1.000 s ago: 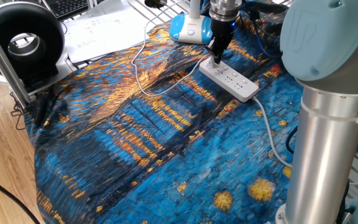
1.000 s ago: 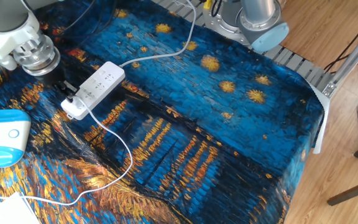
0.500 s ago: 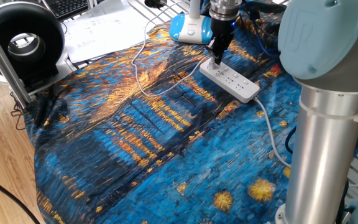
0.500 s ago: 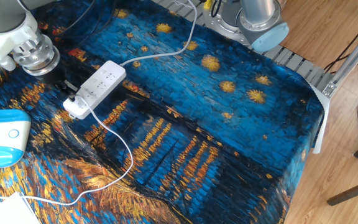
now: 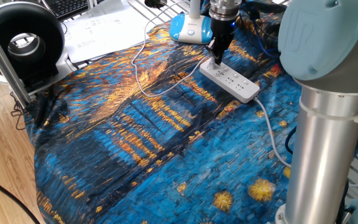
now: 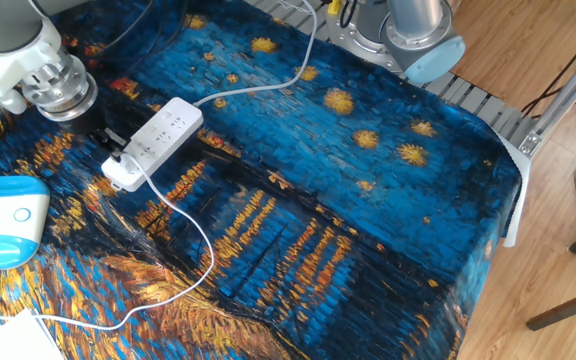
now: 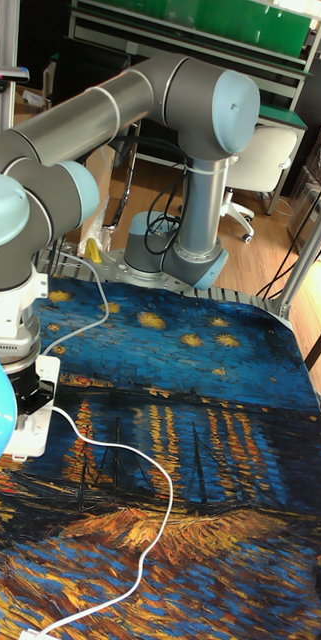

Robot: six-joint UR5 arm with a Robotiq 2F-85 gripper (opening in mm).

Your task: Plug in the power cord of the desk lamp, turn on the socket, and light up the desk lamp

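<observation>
Your gripper (image 5: 217,60) stands upright over the near end of the socket (image 5: 230,78), fingers (image 5: 214,58) right down at the strip's top face. The white plug looks seated in the last outlet directly beneath them, though the dark tips hide the join. You cannot tell from any view whether the fingers are pinched on the plug or parted around it; in the other fixed view they (image 6: 111,148) merge into one black shape at the strip's end.

The power cord (image 6: 183,225) leaves the strip just beside the fingers, then runs away in a loose curve across the painted cloth (image 6: 348,200) on the tabletop toward the blue-and-white lamp base (image 5: 190,27), which sits a little behind the fingers.

Expect the cord to be limp and very light: it will trail and snag on cloth folds, so do not take hold along its length. Grip the plug body by its flat sides, the only stiff part. The strip is light, hard plastic lying on soft cloth and will likely skid or tip if you push sideways, so press straight down. Its thick grey cable (image 5: 269,130) leads off from the far end. The small buttons probably need a firm, centred poke with a closed tip.
</observation>
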